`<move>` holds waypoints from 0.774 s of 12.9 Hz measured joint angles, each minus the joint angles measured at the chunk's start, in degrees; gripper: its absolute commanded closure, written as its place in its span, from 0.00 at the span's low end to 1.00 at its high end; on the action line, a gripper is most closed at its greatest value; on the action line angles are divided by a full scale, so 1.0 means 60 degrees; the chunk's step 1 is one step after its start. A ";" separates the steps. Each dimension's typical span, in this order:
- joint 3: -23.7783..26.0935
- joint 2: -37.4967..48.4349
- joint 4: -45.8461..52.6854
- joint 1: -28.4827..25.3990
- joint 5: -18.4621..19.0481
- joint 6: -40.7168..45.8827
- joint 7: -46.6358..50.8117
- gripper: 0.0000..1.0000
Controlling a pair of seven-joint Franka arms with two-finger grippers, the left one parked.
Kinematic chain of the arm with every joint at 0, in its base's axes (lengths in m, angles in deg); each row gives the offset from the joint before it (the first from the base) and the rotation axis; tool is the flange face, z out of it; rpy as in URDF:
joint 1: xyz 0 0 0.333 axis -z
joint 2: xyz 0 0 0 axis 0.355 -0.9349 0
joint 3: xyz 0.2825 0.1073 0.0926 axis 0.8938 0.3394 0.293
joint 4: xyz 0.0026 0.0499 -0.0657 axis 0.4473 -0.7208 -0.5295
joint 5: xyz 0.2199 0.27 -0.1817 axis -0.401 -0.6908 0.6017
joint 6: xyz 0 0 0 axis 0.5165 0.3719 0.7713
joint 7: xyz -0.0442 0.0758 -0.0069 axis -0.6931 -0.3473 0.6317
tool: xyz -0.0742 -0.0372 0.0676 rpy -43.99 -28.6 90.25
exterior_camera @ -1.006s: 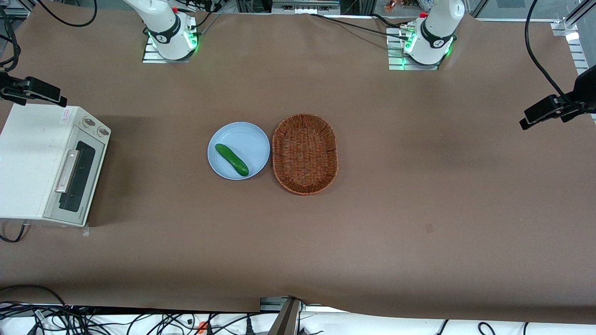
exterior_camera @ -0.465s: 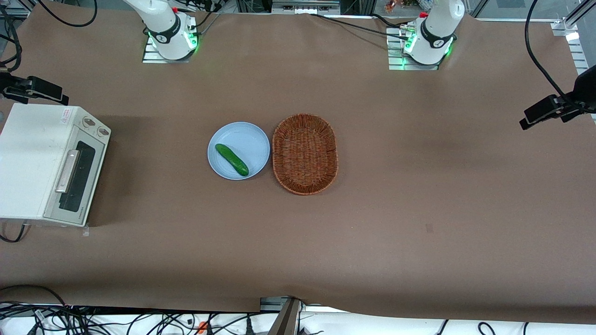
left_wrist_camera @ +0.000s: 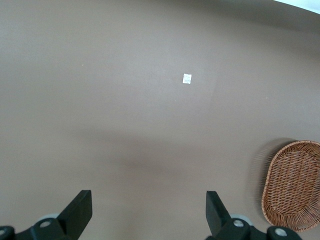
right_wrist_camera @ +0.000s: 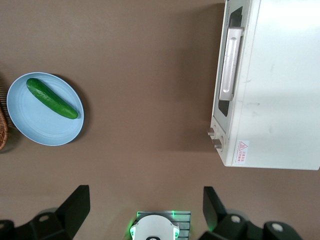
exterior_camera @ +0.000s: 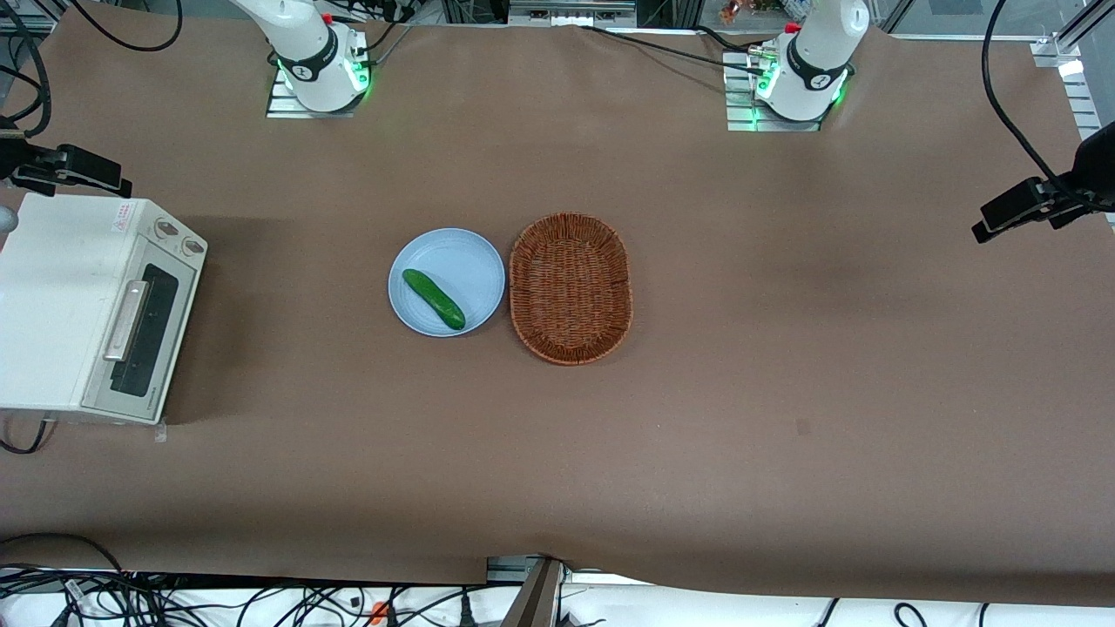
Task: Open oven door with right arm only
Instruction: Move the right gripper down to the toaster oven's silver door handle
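Observation:
The cream-white oven (exterior_camera: 61,305) stands at the working arm's end of the table. Its oven door (exterior_camera: 139,335), with a dark window and a silver bar handle (exterior_camera: 125,320), is shut; two knobs (exterior_camera: 179,237) sit beside the door. The oven (right_wrist_camera: 272,85), door (right_wrist_camera: 231,30) and handle (right_wrist_camera: 229,64) also show in the right wrist view. My right gripper (exterior_camera: 74,168) hangs high above the table, by the oven's end farther from the front camera. It (right_wrist_camera: 145,207) is open and empty, its fingers (right_wrist_camera: 75,205) wide apart, touching nothing.
A blue plate (exterior_camera: 470,261) with a green cucumber (exterior_camera: 433,299) sits mid-table, a wicker basket (exterior_camera: 571,287) beside it. The plate (right_wrist_camera: 30,122) and cucumber (right_wrist_camera: 52,98) show in the right wrist view, as does the right arm's base (right_wrist_camera: 155,229). Cables hang off the table's front edge.
My right gripper has drifted slightly toward mid-table above the oven's end. The oven, its door, the plate and the basket have not moved.

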 measured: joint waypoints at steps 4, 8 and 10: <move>0.0004 -0.0085 -0.0003 -0.0011 0.0001 0.0002 -0.0009 0.00; 0.0011 -0.0300 -0.0020 -0.0098 0.0002 0.0008 -0.0011 0.00; 0.0032 -0.0467 -0.0023 -0.0189 0.0003 0.0008 -0.0011 0.00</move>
